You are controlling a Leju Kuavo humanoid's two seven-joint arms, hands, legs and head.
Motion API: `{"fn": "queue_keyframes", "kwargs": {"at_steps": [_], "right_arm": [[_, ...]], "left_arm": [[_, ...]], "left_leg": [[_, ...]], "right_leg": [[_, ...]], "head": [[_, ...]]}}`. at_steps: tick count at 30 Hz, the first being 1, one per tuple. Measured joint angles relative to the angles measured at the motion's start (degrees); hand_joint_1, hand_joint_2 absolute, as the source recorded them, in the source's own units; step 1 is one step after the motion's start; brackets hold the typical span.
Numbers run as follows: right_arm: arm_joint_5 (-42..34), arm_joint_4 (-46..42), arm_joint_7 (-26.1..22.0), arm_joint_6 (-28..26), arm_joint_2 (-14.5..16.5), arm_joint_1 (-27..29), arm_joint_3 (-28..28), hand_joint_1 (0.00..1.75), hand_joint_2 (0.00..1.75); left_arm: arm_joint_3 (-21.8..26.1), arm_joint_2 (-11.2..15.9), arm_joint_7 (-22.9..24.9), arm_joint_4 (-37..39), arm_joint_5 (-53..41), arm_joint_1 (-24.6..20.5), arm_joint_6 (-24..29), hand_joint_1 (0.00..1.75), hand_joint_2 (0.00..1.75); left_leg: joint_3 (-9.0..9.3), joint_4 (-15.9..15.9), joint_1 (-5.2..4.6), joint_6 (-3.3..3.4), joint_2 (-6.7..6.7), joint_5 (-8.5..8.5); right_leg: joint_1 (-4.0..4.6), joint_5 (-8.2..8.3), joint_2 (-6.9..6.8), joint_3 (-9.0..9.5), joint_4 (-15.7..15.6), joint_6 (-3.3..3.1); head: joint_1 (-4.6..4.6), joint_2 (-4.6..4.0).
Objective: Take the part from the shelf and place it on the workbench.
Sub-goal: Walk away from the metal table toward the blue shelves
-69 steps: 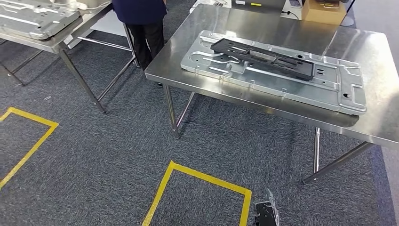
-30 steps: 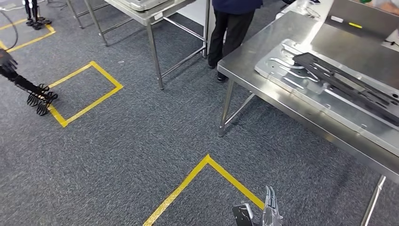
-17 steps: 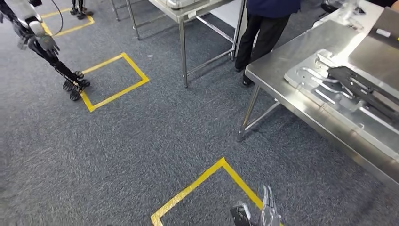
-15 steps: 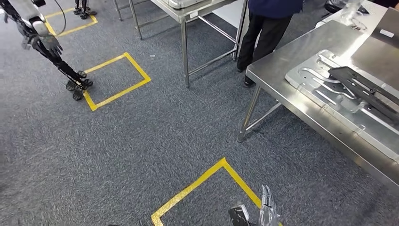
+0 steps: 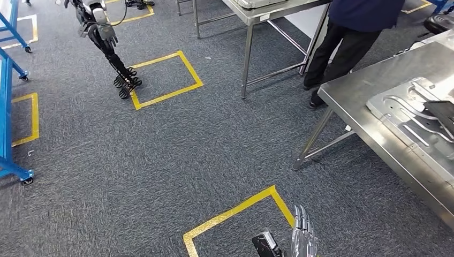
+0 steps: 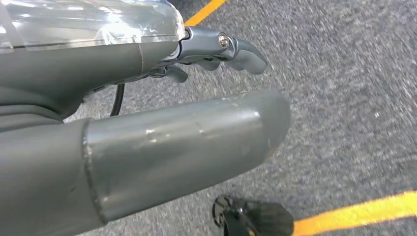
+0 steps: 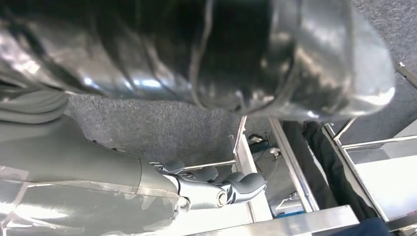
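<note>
The black part [image 5: 442, 110] lies on a silver stamped plate [image 5: 404, 115] on the steel workbench [image 5: 348, 101] at the right edge of the head view. My right hand [image 5: 301, 238] hangs low at the bottom of that view, over the carpet, fingers straight and holding nothing. The right wrist view has the same hand [image 7: 206, 186] with lightly bent fingers and nothing in them. In the left wrist view my left hand [image 6: 147, 123] hangs over the carpet, thumb and fingers apart, holding nothing.
A person in dark clothes [image 5: 353, 37] stands between the workbench and a second steel table [image 5: 267, 8]. Another robot [image 5: 107, 43] stands at the far left by a yellow taped square [image 5: 166, 75]. A blue wheeled frame [image 5: 8, 107] lines the left edge.
The camera has swung left: the workbench and part slid to the right edge, and the other robot and the blue frame came into view. My right hand still hangs with nothing in it.
</note>
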Motion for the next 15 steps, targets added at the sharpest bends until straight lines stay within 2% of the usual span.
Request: {"fn": "queue_keyframes", "kwargs": {"at_steps": [1,3,4,5,6,7,8,9,10,11,12,13,14,15], "right_arm": [[0.07,-0.11,0.14,-0.02,0.04,0.01,-0.07,0.00,0.00],[0.17,-0.28,0.29,-0.04,0.04,0.06,-0.22,0.00,0.00],[0.20,-0.31,0.32,-0.05,0.04,0.08,-0.28,0.00,0.00],[0.22,-0.28,0.36,-0.04,0.04,0.07,-0.32,0.00,0.00],[0.24,-0.25,0.40,-0.04,0.04,-0.01,-0.34,0.00,0.00],[0.29,-0.19,0.41,-0.03,0.06,-0.17,-0.37,0.00,0.00],[0.39,-0.11,0.34,-0.03,0.10,-0.42,-0.40,0.00,0.00],[0.54,-0.02,0.14,-0.03,0.16,-0.72,-0.51,0.00,0.00],[0.70,0.13,-0.13,-0.03,0.23,-1.02,-0.72,0.00,0.00],[0.85,0.27,-0.47,-0.04,0.37,-1.24,-1.02,0.00,0.00],[0.93,0.42,-0.81,-0.04,0.51,-1.39,-1.41,0.00,0.00],[0.99,0.55,-1.13,-0.05,0.66,-1.46,-1.77,0.00,0.00],[1.05,0.60,-1.54,-0.05,0.90,-1.51,-2.09,0.00,0.00],[1.13,0.64,-1.95,-0.05,1.11,-1.58,-2.41,0.00,0.00]], "left_arm": [[0.01,0.10,-0.13,0.01,0.03,0.06,-0.05,0.00,0.00],[0.02,0.19,-0.21,0.02,0.37,-0.03,-0.17,0.00,0.00],[0.02,0.22,-0.25,0.02,0.66,-0.09,-0.25,0.00,0.00],[0.02,0.24,-0.32,0.02,0.99,-0.08,-0.37,0.00,0.00],[0.03,0.25,-0.44,0.02,1.31,-0.01,-0.52,0.00,0.00],[0.05,0.27,-0.63,0.02,1.68,0.07,-0.66,0.00,0.00],[0.12,0.29,-0.84,0.02,2.19,0.11,-0.76,0.00,0.00],[0.31,0.29,-1.02,0.02,2.85,0.12,-0.80,0.00,0.00],[0.59,0.26,-1.14,0.02,3.51,0.09,-0.80,0.00,0.00],[0.91,0.26,-1.23,0.02,4.04,0.05,-0.79,0.00,0.00],[1.18,0.26,-1.35,0.02,4.35,0.09,-0.79,0.00,0.00],[1.33,0.26,-1.50,0.03,4.43,0.19,-0.80,0.00,0.00],[1.39,0.28,-1.67,0.03,4.40,0.36,-0.82,0.00,0.00],[1.42,0.30,-1.83,0.04,4.34,0.57,-0.82,0.00,0.00]], "left_leg": [[0.08,-0.26,0.14,0.37,-0.53,0.19],[0.17,-0.53,0.29,0.88,-1.64,0.43],[0.09,-0.51,0.24,1.01,-2.30,0.47],[0.05,-0.48,0.17,1.05,-3.03,0.48],[0.03,-0.44,0.09,1.07,-3.77,0.49],[0.04,-0.35,0.04,1.07,-4.60,0.49],[0.09,-0.25,0.01,1.03,-5.44,0.46],[0.10,-0.13,0.04,0.96,-6.24,0.41],[0.03,0.05,0.03,0.82,-6.96,0.36],[-0.25,0.24,0.10,0.59,-7.70,0.37],[-0.62,0.36,0.29,0.26,-8.39,0.43],[-0.97,0.39,0.48,-0.15,-9.14,0.59],[-1.28,0.32,0.63,-0.62,-10.04,0.77],[-1.45,0.40,0.71,-0.97,-10.05,0.74]], "right_leg": [[-0.11,-0.90,1.20,-0.26,0.97,0.26],[-0.34,-4.33,4.27,-2.48,6.31,0.50],[-0.34,-6.26,5.06,-4.34,10.24,0.48],[-0.34,-7.50,5.38,-6.08,13.70,0.43],[-0.32,-7.66,5.49,-7.16,15.63,0.35],[-0.32,-6.60,5.59,-7.29,15.46,0.21],[-0.32,-4.47,5.89,-6.31,12.94,0.02],[-0.33,-2.07,6.96,-4.71,9.03,-0.23],[-0.39,-0.27,8.85,-3.23,5.40,-0.49],[-0.43,0.76,10.54,-2.13,2.60,-0.65],[-0.37,1.03,11.85,-1.65,1.14,-0.77],[-0.29,0.87,12.22,-1.59,0.83,-0.84],[-0.28,0.94,11.51,-1.47,0.42,-0.98],[-0.34,1.07,10.62,-1.29,0.11,-1.23]], "head": [[0.01,0.00],[0.03,0.00],[0.03,0.00],[0.03,0.00],[0.03,0.00],[0.03,0.00],[0.03,0.00],[0.03,0.00],[0.02,0.00],[0.02,0.00],[0.02,0.00],[0.03,0.00],[0.04,0.00],[0.04,0.00]]}}
